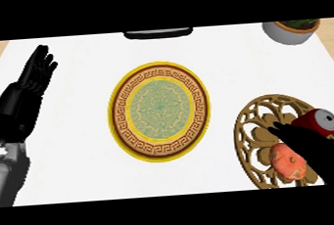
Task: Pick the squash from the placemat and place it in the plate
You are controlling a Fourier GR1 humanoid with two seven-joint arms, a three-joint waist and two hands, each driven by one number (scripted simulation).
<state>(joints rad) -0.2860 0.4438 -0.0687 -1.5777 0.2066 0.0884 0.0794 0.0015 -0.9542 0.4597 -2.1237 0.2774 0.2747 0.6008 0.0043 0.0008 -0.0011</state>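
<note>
The squash [289, 162], orange-pink and lumpy, lies on the placemat [252, 128], a round, tan, openwork mat at the view's right edge. It sits on the mat's lower half, partly covered along its right side by the right hand [319, 149]. That hand comes in from the lower right and lies over the mat, fingers stretched toward the upper left, their tips past the squash and near the mat's middle. The fingers look fairly straight and are not closed round the squash; whether the palm touches it cannot be told. A red can [318, 121] lies on its side on the mat's upper right, just above the hand, silver end facing right.

One plate [159, 110] lies left of the mat, apart from it, yellow-rimmed with a brown key-pattern band and a green centre, and holds nothing.

The left hand [32, 82] rests at the view's left edge, open, fingers up and spread slightly.

At the top edge are one grey pot [286, 33] with a plant, and one dark object [158, 33], cut off.
</note>
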